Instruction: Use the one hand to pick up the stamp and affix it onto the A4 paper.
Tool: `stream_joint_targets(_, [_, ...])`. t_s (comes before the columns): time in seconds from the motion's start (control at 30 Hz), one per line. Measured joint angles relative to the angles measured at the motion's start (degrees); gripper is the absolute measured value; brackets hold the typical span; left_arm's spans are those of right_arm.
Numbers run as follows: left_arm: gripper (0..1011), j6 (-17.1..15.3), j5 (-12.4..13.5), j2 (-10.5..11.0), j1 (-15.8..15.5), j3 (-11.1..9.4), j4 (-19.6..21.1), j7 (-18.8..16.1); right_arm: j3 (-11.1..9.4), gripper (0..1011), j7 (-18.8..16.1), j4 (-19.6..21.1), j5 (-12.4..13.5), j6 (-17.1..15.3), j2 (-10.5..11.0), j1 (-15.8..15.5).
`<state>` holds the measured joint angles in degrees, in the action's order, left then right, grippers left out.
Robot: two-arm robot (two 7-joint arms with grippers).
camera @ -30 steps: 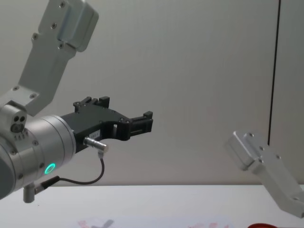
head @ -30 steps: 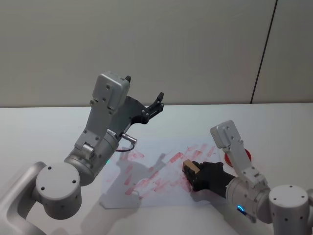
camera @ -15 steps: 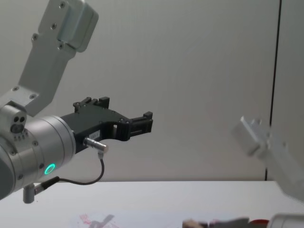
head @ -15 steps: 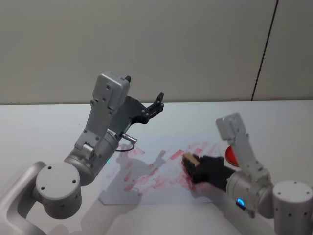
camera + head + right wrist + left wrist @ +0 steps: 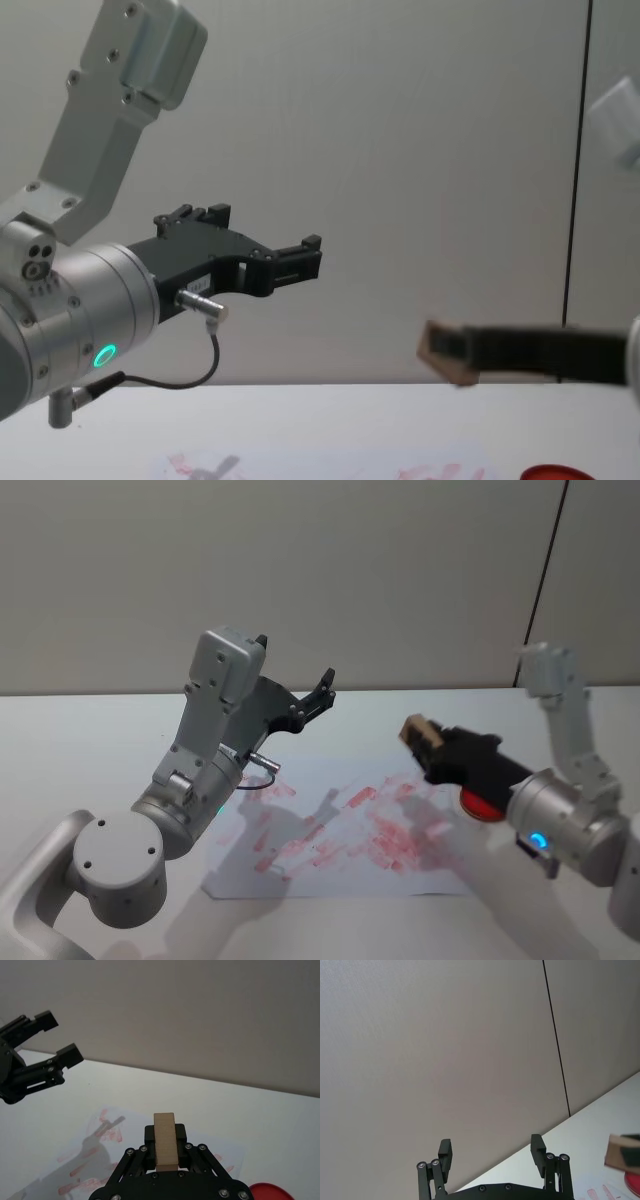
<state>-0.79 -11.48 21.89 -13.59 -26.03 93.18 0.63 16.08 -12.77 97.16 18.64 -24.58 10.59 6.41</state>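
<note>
The A4 paper (image 5: pixel 340 878) lies flat beneath the hand (image 5: pixel 428 746). The left gripper (image 5: pixel 491 1146), fingers wide apart, hangs raised well to the hand's left. The hand pinches the stamp (image 5: pixel 165 1142) at its fingertips, clear of the paper.

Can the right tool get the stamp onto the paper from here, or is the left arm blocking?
Probably yes. The right tool holds the stamp in the air by the paper's right part, and the left tool hangs open, farther left.
</note>
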Motion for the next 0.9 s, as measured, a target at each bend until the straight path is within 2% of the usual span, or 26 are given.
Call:
stream_joint_targets(0.17, [1002, 0.0, 0.0, 0.0, 0.0, 0.0, 0.0, 0.0, -1.7, 217, 1.9, 2.4, 1.5, 0.0, 1.8, -1.0])
stream_joint_targets(0.33, [1002, 0.0, 0.0, 0.0, 0.0, 0.0, 0.0, 0.0, -2.7, 217, 3.3, 3.1, 1.6, 0.2, 3.3, -1.9])
stream_joint_targets(0.57, [1001, 0.0, 0.0, 0.0, 0.0, 0.0, 0.0, 0.0, -3.9, 217, 5.1, 2.8, 0.1, 0.4, 5.1, -2.8])
stream_joint_targets(0.9, [1001, 0.0, 0.0, 0.0, 0.0, 0.0, 0.0, 0.0, -4.1, 217, 6.3, 0.0, -2.8, 1.2, 5.7, -2.7])
